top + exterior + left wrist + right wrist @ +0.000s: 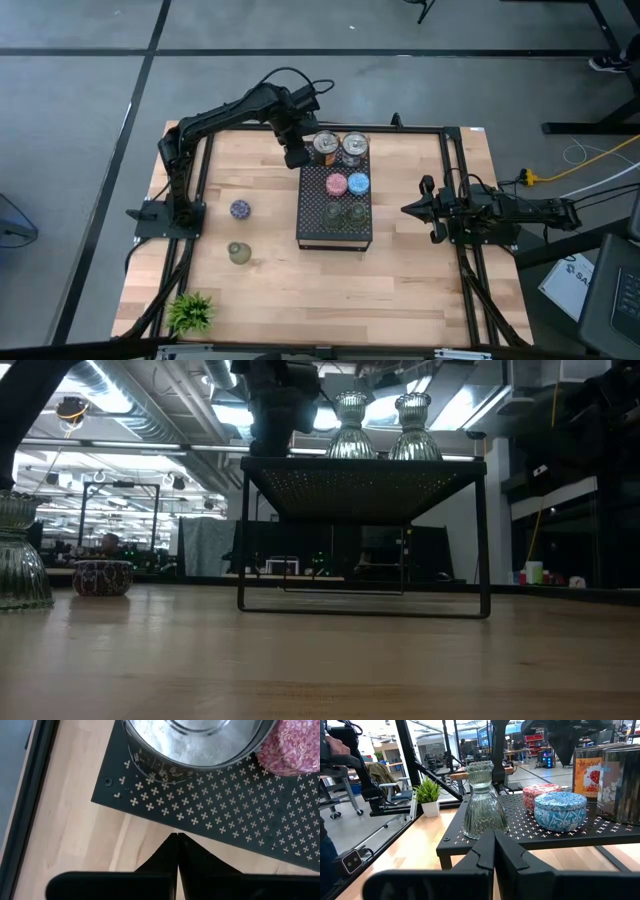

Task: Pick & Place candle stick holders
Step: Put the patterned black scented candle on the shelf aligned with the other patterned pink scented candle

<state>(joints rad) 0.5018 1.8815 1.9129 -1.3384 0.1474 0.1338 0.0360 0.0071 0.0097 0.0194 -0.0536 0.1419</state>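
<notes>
Black perforated metal forms the raised tray (335, 232) near the middle of the wooden table (420, 280), and six of the candle stick holders sit on it. In the high view two silvery tins (340, 147) stand side by side at the tray's far end. Behind them, toward the near edge, come a pink holder (336, 184) and a blue holder (359, 183), then two ribbed glass holders (343, 213), also side by side.

Two more holders rest on the bare table to the tray's left — a small bluish patterned one (240, 209) and an olive-green one (239, 253), a little apart from each other. A small green plant (191, 312) stands at the near left corner.

The left gripper (296, 155) hovers at the tray's far left corner, just beside the left tin, its fingers pressed together and holding nothing. Its wrist view looks down past the closed fingertips (176, 851) onto the tray's corner, the tin's rim and a bit of the pink holder (292, 750).

The right gripper (412, 209) waits to the right of the tray, well apart from it — clenched and empty. Its wrist view shows one glass holder (484, 802) nearest on the tray, with the pink holder (540, 791) and the blue holder (560, 811) beyond.
</notes>
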